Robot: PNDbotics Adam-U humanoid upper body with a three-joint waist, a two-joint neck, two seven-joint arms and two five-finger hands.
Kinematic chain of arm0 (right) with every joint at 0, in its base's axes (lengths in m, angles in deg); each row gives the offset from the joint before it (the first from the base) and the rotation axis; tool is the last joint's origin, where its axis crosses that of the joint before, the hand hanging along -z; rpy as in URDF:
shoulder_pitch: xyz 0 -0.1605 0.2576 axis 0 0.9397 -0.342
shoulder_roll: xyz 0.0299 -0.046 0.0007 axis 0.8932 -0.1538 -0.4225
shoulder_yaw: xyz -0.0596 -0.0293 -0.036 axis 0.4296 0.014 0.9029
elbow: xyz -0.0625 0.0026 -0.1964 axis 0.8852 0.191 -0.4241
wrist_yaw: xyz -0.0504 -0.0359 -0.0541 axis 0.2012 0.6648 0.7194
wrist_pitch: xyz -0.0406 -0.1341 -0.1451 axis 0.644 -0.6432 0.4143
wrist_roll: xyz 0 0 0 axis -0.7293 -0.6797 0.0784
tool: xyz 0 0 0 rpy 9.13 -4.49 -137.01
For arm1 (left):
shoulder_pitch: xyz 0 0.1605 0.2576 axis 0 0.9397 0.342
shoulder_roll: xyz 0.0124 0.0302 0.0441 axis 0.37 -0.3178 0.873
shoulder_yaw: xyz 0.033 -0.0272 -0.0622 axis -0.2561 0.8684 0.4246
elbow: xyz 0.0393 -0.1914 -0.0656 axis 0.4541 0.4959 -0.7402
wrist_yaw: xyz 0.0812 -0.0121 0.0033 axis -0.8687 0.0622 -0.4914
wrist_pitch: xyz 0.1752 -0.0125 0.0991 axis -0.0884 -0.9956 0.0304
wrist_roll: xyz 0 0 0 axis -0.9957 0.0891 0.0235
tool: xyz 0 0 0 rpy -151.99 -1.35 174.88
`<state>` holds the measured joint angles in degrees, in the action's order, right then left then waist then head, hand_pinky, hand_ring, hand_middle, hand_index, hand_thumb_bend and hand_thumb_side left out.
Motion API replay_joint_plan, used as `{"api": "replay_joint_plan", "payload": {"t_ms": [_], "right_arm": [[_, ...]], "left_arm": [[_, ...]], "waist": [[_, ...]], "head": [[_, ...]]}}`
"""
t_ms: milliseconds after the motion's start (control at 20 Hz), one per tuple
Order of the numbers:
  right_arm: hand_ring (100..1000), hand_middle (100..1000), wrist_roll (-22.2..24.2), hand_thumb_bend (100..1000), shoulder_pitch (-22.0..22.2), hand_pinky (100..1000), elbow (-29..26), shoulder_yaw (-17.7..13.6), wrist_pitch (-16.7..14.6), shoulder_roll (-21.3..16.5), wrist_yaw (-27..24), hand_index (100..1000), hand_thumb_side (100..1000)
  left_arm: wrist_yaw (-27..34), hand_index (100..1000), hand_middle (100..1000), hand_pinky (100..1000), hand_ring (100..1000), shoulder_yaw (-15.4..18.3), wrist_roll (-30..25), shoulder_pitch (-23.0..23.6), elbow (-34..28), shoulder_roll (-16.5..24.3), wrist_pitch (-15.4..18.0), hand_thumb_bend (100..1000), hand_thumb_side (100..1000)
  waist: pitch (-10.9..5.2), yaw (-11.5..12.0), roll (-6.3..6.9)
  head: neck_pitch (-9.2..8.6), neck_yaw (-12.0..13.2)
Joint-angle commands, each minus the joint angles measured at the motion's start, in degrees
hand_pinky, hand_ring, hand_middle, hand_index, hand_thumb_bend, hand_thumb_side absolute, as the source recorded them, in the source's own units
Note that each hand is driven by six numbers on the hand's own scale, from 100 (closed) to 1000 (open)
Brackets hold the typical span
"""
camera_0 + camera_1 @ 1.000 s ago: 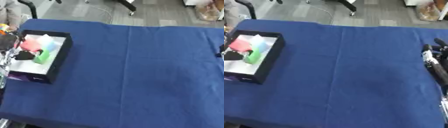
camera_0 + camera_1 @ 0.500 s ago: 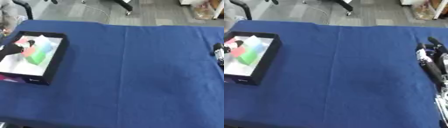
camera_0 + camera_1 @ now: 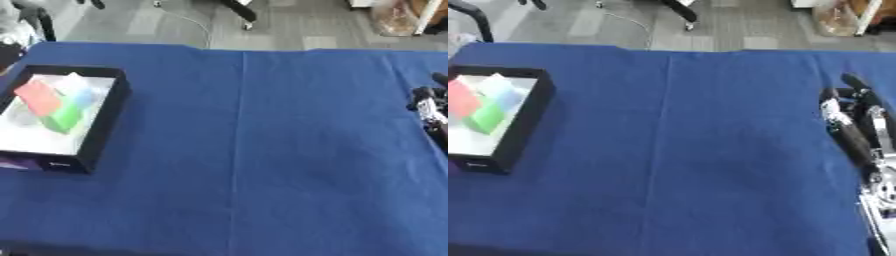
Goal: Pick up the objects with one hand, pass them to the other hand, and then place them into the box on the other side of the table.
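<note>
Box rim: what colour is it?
Black, around a white inside; the box shows best in the left eye view.

You have one black box (image 3: 98,128) at the left of the frame, holding one red block (image 3: 38,96), one green block (image 3: 64,118) and one pale blue block (image 3: 77,89); one robot hand (image 3: 852,125) shows at the right.

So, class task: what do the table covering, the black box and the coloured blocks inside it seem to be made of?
Table covering: blue cloth, matte; a straight fold crease runs down it.
Black box: probably card, matte, with thin straight walls and a white inside.
Red block and green block: possibly foam or plastic; flat plain faces, no shine. Too blurred to settle.
</note>
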<state>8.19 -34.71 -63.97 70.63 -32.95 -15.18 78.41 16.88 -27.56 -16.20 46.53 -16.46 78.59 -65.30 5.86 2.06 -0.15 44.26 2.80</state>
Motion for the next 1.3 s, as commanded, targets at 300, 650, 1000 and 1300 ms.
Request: {"api": "replay_joint_plan", "payload": {"t_ms": [300, 650, 1000, 1300], "right_arm": [[669, 713, 0.47, 135, 1.94, 926, -5.24, -0.10, -5.35, 1.89, -3.13, 916, 613], [678, 712, -0.30, 131, 7.79, 923, -8.76, -0.16, -9.72, 0.42, -2.97, 914, 599], [672, 712, 0.52, 130, 9.38, 921, -8.81, 1.00, -10.46, 2.34, -1.74, 914, 598], [662, 706, 0.85, 123, 11.38, 920, -8.81, 1.21, -9.39, 4.71, -0.18, 910, 599]], "left_arm": [[14.67, 802, 709, 615, 716, -5.99, 2.50, 1.35, -4.47, -9.31, 7.31, 275, 814], [19.68, 798, 712, 607, 722, -8.38, 0.56, 4.43, -3.83, -16.37, 10.32, 240, 842], [22.37, 796, 710, 601, 719, -9.53, -0.82, 6.60, -1.59, -16.64, 11.88, 213, 868], [23.52, 796, 706, 594, 714, -10.02, -2.16, 7.74, -0.02, -16.56, 12.28, 195, 886]], "waist": [[-0.93, -2.68, -2.54], [-1.24, -3.31, -2.28], [-1.81, -3.78, -1.04], [-2.01, -3.34, -0.84]], "head": [[-0.14, -2.64], [-0.14, -6.53], [-0.14, -8.43], [-0.14, -9.85]]}}
